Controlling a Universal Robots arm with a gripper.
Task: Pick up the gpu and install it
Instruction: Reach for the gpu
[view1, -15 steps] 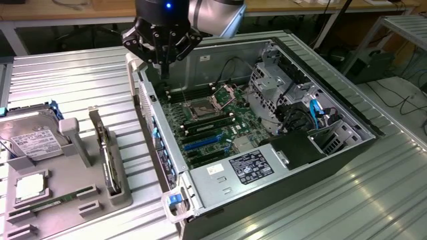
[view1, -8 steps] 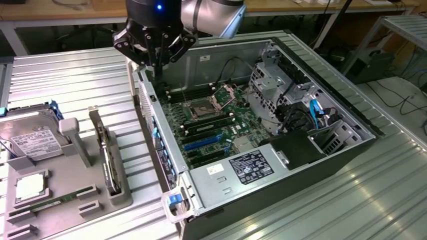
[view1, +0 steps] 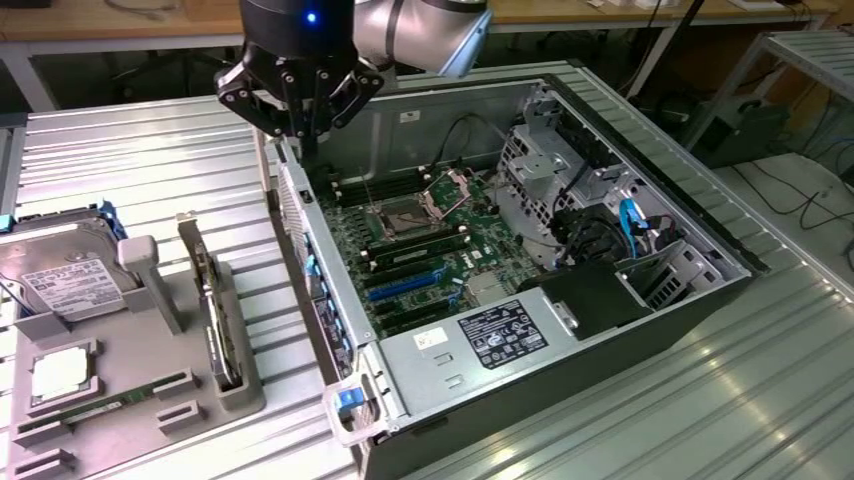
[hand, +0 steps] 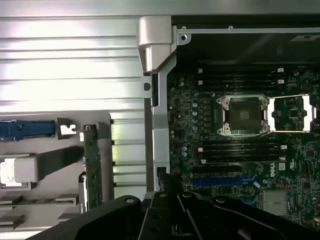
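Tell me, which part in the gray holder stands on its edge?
The gpu, the thin dark card standing upright; the hard drive and silver chip rest broad face up.

The surface (view1: 147, 170) is ribbed bare metal with a bright sheen. At lower left of the exterior view, a matt grey plastic holder (view1: 174, 350) carries the gpu (view1: 214, 310), dark and dull with a pale metal bracket, and a silvery-metal hard drive (view1: 60, 280) bearing a white paper label

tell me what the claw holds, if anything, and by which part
Nothing; the claw is shut on nothing, and the gpu stands in its holder.
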